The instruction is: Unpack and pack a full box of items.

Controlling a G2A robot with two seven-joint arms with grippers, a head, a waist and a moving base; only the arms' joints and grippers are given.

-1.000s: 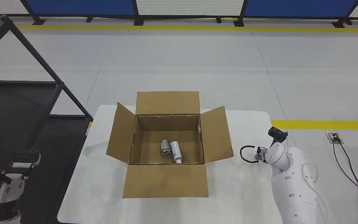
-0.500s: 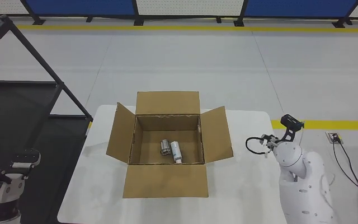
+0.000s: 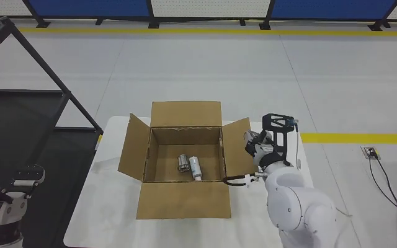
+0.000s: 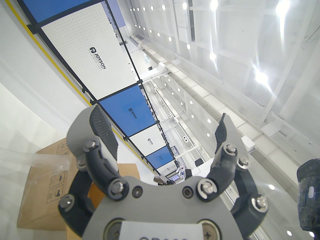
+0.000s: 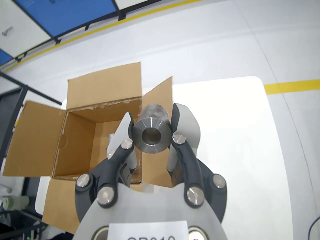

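The right gripper (image 5: 151,118) is closed on a metal cylinder (image 5: 151,131), its two fingers (image 5: 185,121) pressed against the round sides. The cylinder's long axis runs along the gripper's own line. Its chamfered, bored end faces the wrist and the other end points toward the box (image 5: 103,86).

From above we see this gripper (image 3: 255,144) over the right-hand flap of the box (image 3: 186,113) — outside the cavity, just beside its right wall.

The box stands open on the table (image 3: 111,204), all four flaps folded out. On its floor lie a white bottle (image 3: 196,167), its long axis running roughly from far wall to near wall, and a small metal part (image 3: 183,163) just beside it.

The left gripper (image 4: 160,116) is spread wide with nothing in it.
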